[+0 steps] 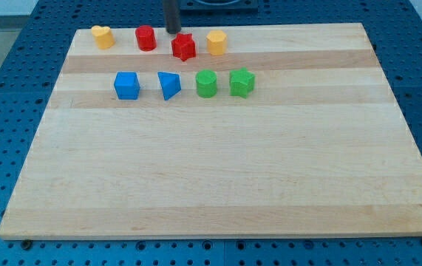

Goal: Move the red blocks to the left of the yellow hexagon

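Along the far edge of the pale wooden bench [218,170], at the view's top, a row of four blocks runs from left to right. First is a yellow heart-shaped plastic block [103,36], near the bench's top-left corner. Next is a red cylinder-like plastic block [145,38]. Then comes a red star-shaped plastic block [184,47], and just beside it on the view's right stands the yellow hexagon block [216,43], close but seemingly not touching. Both red blocks lie to the view's left of the yellow hexagon.

My tip [174,31], the lower end of the dark rod that serves as end effector, comes down between the two red blocks, just above and left of the red star, near its upper corner. The rod has nothing to spread or pinch; it holds nothing.

A second row sits lower: a blue cube-like block [127,86], a blue wedge-shaped block [168,85], a green cylinder-like block [206,83] and a green angular block [242,83], the last two near each other.
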### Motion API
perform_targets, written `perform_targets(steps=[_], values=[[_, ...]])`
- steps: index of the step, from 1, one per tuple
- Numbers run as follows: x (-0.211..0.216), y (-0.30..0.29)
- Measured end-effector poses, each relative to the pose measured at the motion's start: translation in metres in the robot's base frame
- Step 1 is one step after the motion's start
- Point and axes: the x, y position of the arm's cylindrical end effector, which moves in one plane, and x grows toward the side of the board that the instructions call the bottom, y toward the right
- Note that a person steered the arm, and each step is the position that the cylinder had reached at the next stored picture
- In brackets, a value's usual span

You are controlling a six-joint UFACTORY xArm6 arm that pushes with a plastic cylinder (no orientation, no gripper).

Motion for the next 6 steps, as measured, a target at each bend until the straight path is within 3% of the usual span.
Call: perform_targets(steps=[2, 6], values=[[0.007, -0.066], [0.027, -0.049]])
